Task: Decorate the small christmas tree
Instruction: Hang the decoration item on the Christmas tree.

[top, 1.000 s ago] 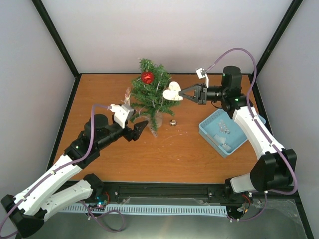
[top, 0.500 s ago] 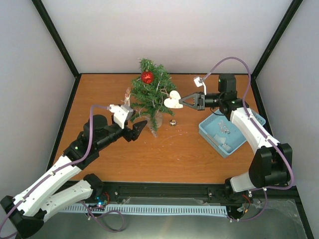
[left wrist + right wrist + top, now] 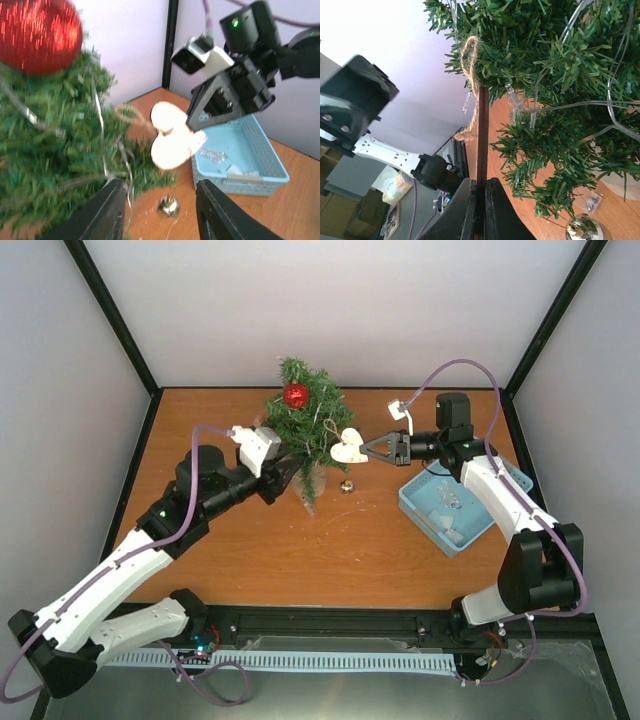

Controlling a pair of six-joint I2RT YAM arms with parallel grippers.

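- Already, the small christmas tree [image 3: 303, 430] carries some trimming. It stands upright at about 12 o'clock on the table [image 3: 330, 550], toward the far edge, with a red bauble [image 3: 296, 395] near its top and clear strands running through its branches.
- The right gripper [image 3: 372, 447] has its jaws pressed onto the edge of a pale heart ornament [image 3: 348, 446], holding it at the tree's 3 o'clock, right against the outer needles.
- In the right wrist view the heart's twine loop [image 3: 468, 55] lies against a branch tip. I cannot tell whether it is hooked over the tip.
- The left gripper [image 3: 288, 472] is held high at the tree's 7 o'clock with its jaws partly spread. In its own wrist view nothing shows clearly pinched between them.
- A small bell [image 3: 346, 486] lies on the table at the tree's 4 o'clock, not hung.
- The blue basket [image 3: 415, 502] at the table's 3 o'clock holds a few pale pieces.
- My reading: the task is partway done. The heart's loop has to catch on a branch before release, and the bell and basket pieces look left to do.
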